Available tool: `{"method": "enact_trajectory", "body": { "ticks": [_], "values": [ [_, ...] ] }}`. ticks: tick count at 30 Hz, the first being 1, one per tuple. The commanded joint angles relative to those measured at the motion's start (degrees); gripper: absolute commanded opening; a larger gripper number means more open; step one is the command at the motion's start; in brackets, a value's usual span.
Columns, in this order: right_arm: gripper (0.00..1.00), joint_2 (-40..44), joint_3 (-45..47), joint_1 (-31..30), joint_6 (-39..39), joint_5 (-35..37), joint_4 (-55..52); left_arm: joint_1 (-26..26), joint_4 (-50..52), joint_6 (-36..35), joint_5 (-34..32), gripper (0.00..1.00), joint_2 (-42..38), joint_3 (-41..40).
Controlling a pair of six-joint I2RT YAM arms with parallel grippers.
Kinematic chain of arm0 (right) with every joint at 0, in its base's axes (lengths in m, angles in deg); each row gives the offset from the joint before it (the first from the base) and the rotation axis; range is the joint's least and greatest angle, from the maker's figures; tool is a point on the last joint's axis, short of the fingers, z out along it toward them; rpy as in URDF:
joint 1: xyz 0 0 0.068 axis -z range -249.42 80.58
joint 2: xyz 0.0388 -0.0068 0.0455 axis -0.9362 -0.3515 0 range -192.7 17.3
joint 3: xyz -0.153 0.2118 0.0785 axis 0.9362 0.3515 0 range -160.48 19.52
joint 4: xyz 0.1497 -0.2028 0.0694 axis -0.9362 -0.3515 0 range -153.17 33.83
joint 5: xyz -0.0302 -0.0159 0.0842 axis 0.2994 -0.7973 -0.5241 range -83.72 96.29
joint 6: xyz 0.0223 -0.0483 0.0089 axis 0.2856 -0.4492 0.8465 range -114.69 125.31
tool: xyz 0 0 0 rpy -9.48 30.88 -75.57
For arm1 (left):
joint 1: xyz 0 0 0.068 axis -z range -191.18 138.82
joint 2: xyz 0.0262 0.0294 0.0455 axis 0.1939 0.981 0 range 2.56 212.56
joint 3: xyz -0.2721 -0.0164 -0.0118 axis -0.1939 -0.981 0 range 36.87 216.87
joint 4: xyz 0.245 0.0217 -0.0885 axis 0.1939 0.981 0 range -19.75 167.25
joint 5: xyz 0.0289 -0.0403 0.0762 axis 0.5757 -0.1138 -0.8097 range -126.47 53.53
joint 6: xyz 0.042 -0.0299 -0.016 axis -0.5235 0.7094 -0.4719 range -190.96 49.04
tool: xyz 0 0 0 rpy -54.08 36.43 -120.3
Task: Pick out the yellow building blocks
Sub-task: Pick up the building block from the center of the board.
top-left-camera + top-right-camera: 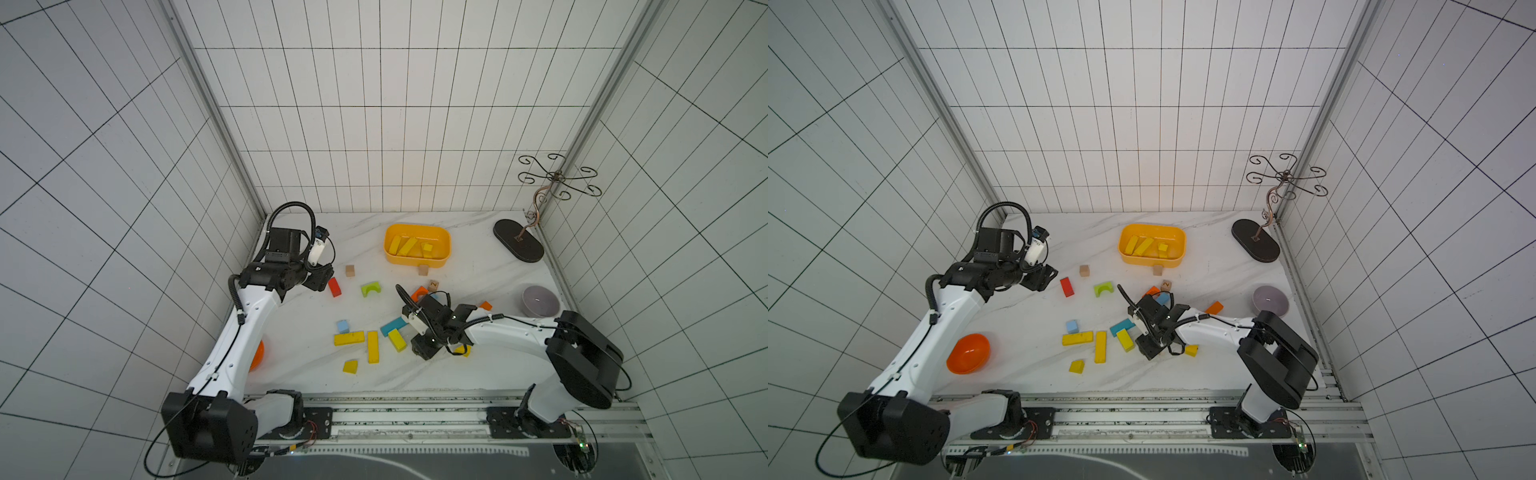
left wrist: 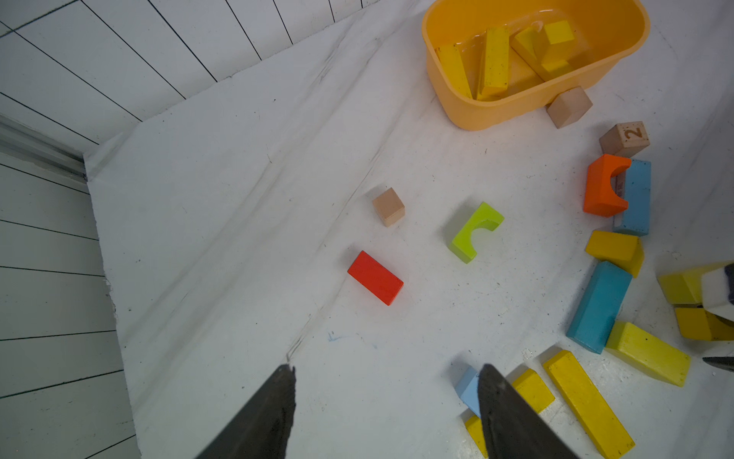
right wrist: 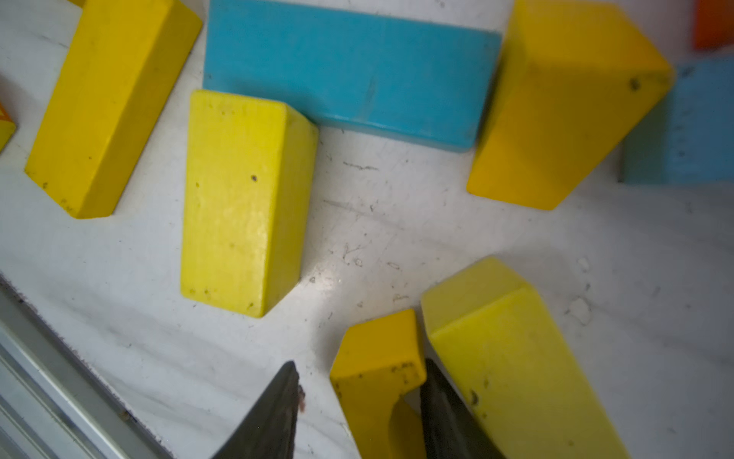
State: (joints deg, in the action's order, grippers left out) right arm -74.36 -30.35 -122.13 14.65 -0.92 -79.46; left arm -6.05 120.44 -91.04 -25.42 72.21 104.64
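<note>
The left tool (image 2: 387,371) is hanging released over the bench (image 2: 238,238), gripping nothing, with a red block (image 2: 375,277) lying ahead of its tips. The right tool (image 3: 361,363) is straddling a yellow arch block (image 3: 377,349), its jaws parted: one finger (image 3: 445,405) is touching it, the other standing just clear. More yellow building blocks (image 3: 246,198) are lying just beside this tool, others in the yellow-orange tub (image 1: 417,261) well beyond it.

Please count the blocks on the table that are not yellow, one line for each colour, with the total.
Red: 1, the red block
Green: 1, the green arch
Orange: 2, the orange arch, the orange bar
Blue: 3, the teal bar, the light blue cube, the light blue block
Bare wood: 3, the lone wooden cube, the numbered wooden cube, the wooden cube by the tub
Total: 10
</note>
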Motion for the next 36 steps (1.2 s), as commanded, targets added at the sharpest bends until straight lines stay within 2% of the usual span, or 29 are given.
{"method": "enact_trajectory", "body": {
  "ticks": [1,10,17,19,23,36],
  "values": [
    [0.49,-1.95,-6.01,-1.20,-1.02,4.13,-3.72,-0.24,-0.19,-0.19,-0.48,0.71,-2.35,-1.02],
    [0.43,-3.62,-7.13,-1.93,-0.68,7.54,-5.35,-0.23,0.64,-0.21,-0.59,0.71,-4.51,-2.06],
    [0.31,-3.53,-6.77,-1.96,-0.65,8.32,-5.25,-0.22,0.43,-0.68,0.22,0.71,-5.40,-0.46],
    [0.24,-3.10,-6.54,-1.96,-0.64,8.52,-5.05,-0.23,0.68,-0.49,0.55,0.71,-5.44,0.45],
    [0.18,-2.27,-6.38,-1.93,-0.57,8.52,-5.00,-0.29,0.77,0.02,1.07,0.71,-5.91,0.71],
    [0.16,3.56,-6.66,-1.28,-0.36,3.98,-3.84,-0.24,1.25,-0.62,0.29,0.71,-7.06,-0.82]
  ]
}}
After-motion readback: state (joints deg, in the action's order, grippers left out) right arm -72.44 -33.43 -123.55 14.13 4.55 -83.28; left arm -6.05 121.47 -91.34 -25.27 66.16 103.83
